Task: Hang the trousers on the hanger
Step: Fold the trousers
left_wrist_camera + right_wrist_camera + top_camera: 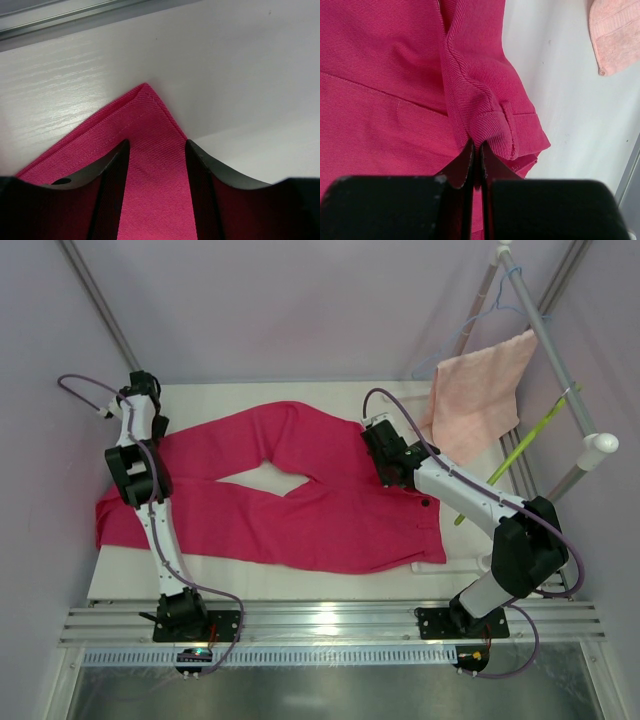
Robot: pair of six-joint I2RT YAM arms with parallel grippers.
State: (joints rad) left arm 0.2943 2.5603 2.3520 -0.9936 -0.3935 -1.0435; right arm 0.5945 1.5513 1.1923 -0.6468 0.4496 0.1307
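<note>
Right gripper (478,146) pinched a thin waistband fold of the trousers (330,522) (left gripper (157,147) gaped open); lifting might slip it.

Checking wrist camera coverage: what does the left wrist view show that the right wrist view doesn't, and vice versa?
Left wrist only: the left hand open over a flat hemmed corner of the magenta-pink fabric trousers, plus a grey metal rail. Right wrist only: the right hand shut on a bunched fold of them, plus a corner of a pale salmon-pink towel. Both: the trousers and the white table.
</note>
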